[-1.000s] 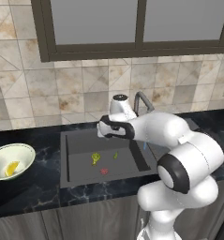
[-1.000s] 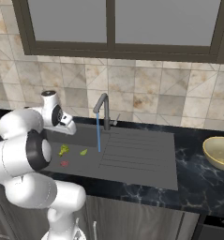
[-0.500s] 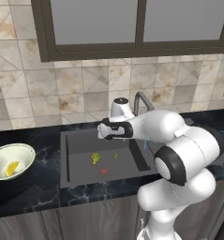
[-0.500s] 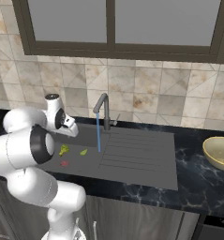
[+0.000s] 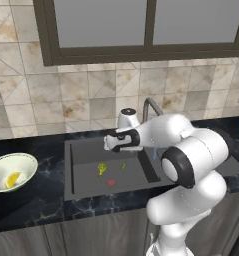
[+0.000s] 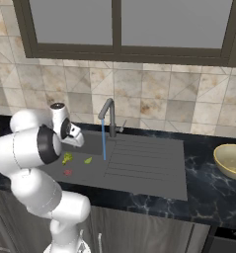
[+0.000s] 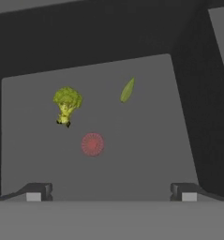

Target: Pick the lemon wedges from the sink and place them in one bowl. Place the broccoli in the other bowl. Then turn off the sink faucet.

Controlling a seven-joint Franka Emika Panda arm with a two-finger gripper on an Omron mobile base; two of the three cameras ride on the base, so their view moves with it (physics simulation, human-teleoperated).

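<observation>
1. Hand hangs over the sink, above the basin floor, nothing in it. In the hand view the two tips sit wide apart, so it's released, empty.
2. Left on the sink floor: one lemon wedge, the broccoli and the red spot. All three apart from each other, none touching.
3. One lemon wedge already in the cream-white bowl on the surface left of the sink. Other bowl is on the surface well right of the drainboard, nothing visible in it from here.
4. Key relation, in the hand view: wedge lies up and slightly right of the midline between the tips; broccoli up and left. Red spot sits nearest, just left of centre.
5. Wedge long axis runs steep, tilted a bit to the right, roughly crosswise to the line between the tips. Judgement: a closing grip should pinch its short width w/o much wrist roll.
6. Judgement: next is reach fwd + down onto the wedge. It's thin and flat on the floor, so easy to slip.
7. Faucet is running, blue stream falls right of the wedge.
</observation>
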